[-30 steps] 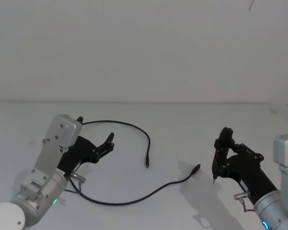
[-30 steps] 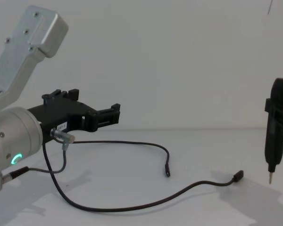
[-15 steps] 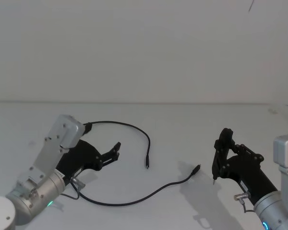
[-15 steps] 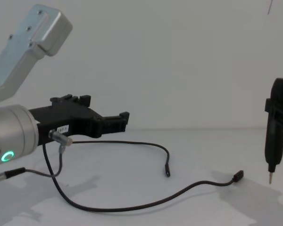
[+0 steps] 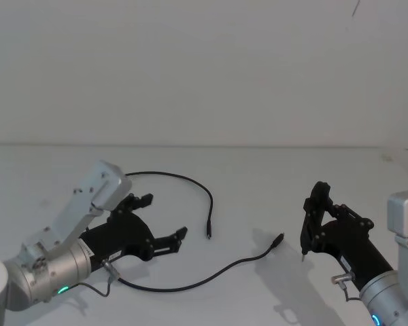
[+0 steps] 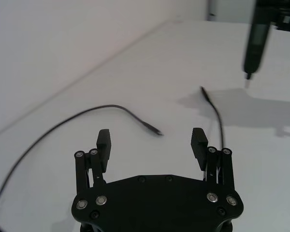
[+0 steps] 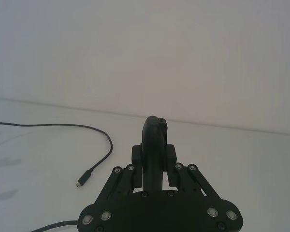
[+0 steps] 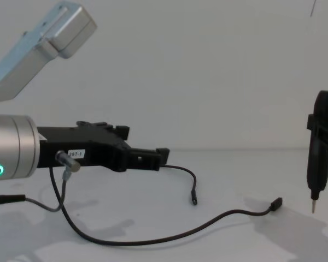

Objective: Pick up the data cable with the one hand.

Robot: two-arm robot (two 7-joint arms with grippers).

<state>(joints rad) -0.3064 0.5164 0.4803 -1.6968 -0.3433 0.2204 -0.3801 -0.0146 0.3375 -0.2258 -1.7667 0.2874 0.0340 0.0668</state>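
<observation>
The data cable (image 5: 190, 183) lies loose on the white table. One run arcs to a plug (image 5: 207, 233), and a second run (image 5: 183, 288) ends in a plug (image 5: 279, 238). My left gripper (image 5: 164, 217) is open, low over the table between the two runs, touching neither. In the left wrist view the cable (image 6: 87, 112) curves past the open fingers (image 6: 104, 141), and its plug (image 6: 157, 132) lies just beyond them. From the chest, the left gripper (image 8: 143, 144) hovers above the cable (image 8: 153, 240). My right gripper (image 5: 317, 205) is shut on a black pen-like tool (image 8: 320, 158).
A short grey wire (image 8: 60, 188) hangs from my left wrist beside the cable. The pen-like tool's metal tip (image 5: 304, 257) points down near the cable's right plug (image 8: 276, 204). A white wall stands behind the table.
My left gripper has moved back and to the right, and lower, toward the middle of the cable. It stays open. The right arm and the cable have not moved.
</observation>
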